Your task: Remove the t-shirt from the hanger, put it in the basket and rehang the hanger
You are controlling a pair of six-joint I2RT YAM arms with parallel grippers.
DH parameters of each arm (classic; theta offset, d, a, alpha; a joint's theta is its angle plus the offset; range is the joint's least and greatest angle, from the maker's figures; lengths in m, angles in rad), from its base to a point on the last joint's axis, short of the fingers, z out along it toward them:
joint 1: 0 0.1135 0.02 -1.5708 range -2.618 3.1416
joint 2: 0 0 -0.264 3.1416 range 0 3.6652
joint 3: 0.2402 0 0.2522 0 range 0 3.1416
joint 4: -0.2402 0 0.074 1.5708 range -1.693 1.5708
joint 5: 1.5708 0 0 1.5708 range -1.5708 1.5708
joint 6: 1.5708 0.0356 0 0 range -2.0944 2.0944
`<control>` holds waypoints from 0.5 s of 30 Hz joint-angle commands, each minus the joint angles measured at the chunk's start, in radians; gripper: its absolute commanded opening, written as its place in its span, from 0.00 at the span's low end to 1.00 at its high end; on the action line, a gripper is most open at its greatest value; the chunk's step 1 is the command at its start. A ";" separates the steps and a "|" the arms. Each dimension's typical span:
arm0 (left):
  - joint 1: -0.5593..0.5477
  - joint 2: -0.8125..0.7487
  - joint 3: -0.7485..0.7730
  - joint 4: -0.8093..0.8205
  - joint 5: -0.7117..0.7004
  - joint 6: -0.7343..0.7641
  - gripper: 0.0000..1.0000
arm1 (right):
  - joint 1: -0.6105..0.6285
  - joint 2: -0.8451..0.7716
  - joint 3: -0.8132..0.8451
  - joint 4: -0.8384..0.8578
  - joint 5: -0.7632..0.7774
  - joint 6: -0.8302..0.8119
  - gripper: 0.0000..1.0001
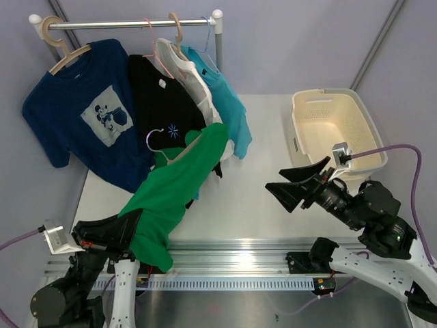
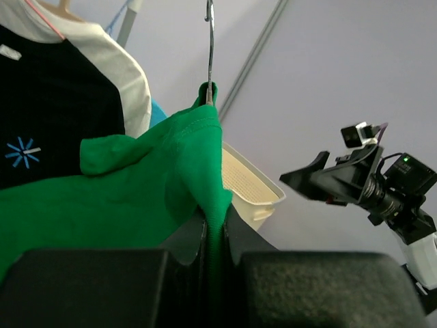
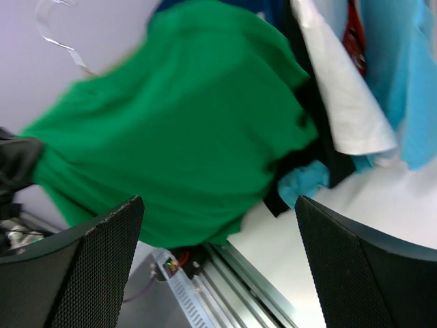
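Partway: bright green cotton t-shirt (image 1: 174, 191) is held up by the left gripper, thin grey-beige hanger (image 2: 209, 61) not yet out.
Left gripper (image 2: 216, 236) clamps shirt fabric well below rail; right gripper (image 1: 290, 186) spread, holding nothing, lower right of rail; hanger hook pokes from collar.

I see soft, even light in the top view, with only faint shadows on the white counter (image 1: 252, 205). My right wrist view is smeared, and the t-shirt (image 3: 184, 130) has no crisp edge there. In the left wrist view the left end effector (image 2: 215, 232) is dark and out of focus, while the t-shirt beyond it is sharp.
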 commanded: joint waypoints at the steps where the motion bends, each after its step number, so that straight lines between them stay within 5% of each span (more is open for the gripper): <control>1: 0.009 -0.042 -0.039 0.119 0.076 -0.065 0.00 | 0.006 0.015 0.063 0.121 -0.097 0.008 0.99; 15: 0.034 0.116 -0.106 0.118 0.223 -0.010 0.00 | 0.006 0.400 0.331 0.118 -0.104 -0.053 0.94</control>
